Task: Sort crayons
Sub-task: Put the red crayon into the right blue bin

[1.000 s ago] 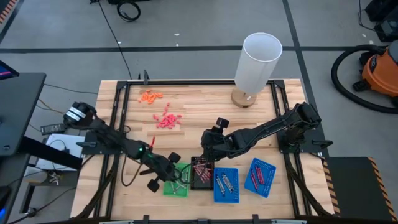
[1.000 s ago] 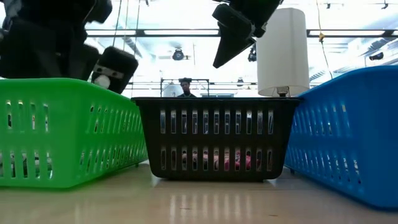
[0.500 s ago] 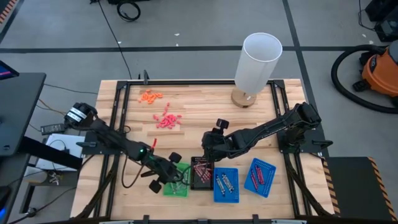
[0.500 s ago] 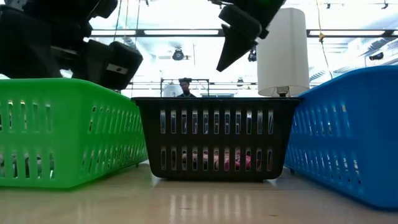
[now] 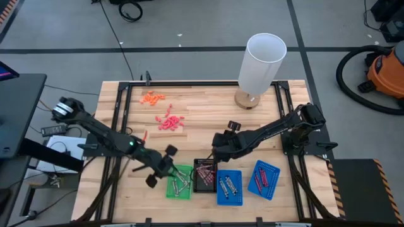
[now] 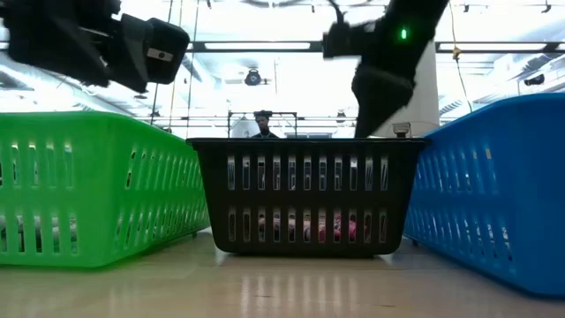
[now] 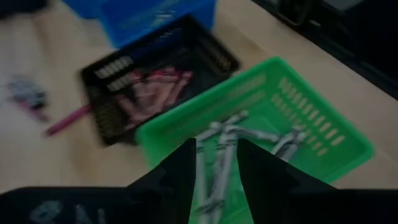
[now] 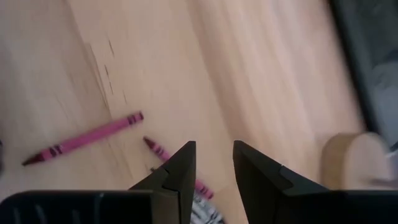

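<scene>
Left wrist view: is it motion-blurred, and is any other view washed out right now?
Left wrist view: yes, smeared; the green basket and black basket have soft edges, though crayons still read. Right wrist view: blurred toward the far side, the loose crayon fairly crisp. Low view: bright backlight behind the baskets, arms in silhouette. High view: evenly lit, sharp.

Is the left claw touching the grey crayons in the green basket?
Apart. The left wrist view shows the left gripper open and empty, above the grey crayons in the green basket.

Open, empty right gripper point(image 8: 211, 163) above 2 pink crayons point(image 8: 84, 139) on table point(image 8: 249, 74)
</scene>
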Tool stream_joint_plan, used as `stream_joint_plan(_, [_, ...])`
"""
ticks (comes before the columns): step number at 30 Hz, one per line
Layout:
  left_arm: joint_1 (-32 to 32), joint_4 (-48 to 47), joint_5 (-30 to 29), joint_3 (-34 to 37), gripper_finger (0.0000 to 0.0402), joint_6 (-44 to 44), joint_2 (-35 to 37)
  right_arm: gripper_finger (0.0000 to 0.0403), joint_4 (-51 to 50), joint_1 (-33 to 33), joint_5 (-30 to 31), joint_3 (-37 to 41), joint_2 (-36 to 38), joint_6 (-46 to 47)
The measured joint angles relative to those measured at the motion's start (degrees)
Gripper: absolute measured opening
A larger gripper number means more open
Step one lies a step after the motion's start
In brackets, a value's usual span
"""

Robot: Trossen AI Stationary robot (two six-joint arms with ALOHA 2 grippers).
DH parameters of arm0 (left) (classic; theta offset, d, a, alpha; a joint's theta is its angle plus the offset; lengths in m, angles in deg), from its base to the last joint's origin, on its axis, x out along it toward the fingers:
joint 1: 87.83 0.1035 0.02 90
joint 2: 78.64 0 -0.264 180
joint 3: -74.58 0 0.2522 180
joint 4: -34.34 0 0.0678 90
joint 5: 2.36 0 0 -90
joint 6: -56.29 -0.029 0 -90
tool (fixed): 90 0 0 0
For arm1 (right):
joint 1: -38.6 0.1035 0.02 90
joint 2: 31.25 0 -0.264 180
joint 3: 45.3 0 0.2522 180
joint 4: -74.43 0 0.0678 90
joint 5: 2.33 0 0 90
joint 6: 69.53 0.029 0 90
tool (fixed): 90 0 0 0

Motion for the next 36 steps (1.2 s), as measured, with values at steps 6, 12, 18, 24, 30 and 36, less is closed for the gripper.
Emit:
stream_joint_plan(6, [1.5, -0.53, -1.1, 3.59, 0.0117, -0.49, 7.39, 0.0111, 3.0, -3.75, -8.78, 3.47, 0.04, -5.31])
stream_joint_plan(12, [2.05, -0.12, -4.26, 7.14, 0.0117, -3.27, 11.71, 0.012, 6.49, -8.91, -21.53, 3.55, 0.08, -15.27])
stream_joint_plan(18, [4.79, 0.97, -5.28, 10.1, 0.0117, -3.66, 13.41, 0.0136, 11.12, -12.39, -29.41, 3.55, -0.58, -17.56])
stream_joint_plan(24, [7.79, 2.18, -5.48, 12.65, 0.0117, -4.92, 13.37, 0.0141, 18.35, -11.47, -31.57, 3.03, -2.19, -5.76])
stream_joint_plan(30, [9.88, 3.37, -5.48, 13.02, 0.0117, -5.14, 13.2, 0.014, 12.44, -10.67, -31.94, -1.71, -4.8, 8.92])
stream_joint_plan(36, [11.06, 5.42, -5.46, 13.05, 0.0117, -6.12, 13.26, 0.014, 2.78, -10.76, -36.2, -10.27, -11.3, 15.35])
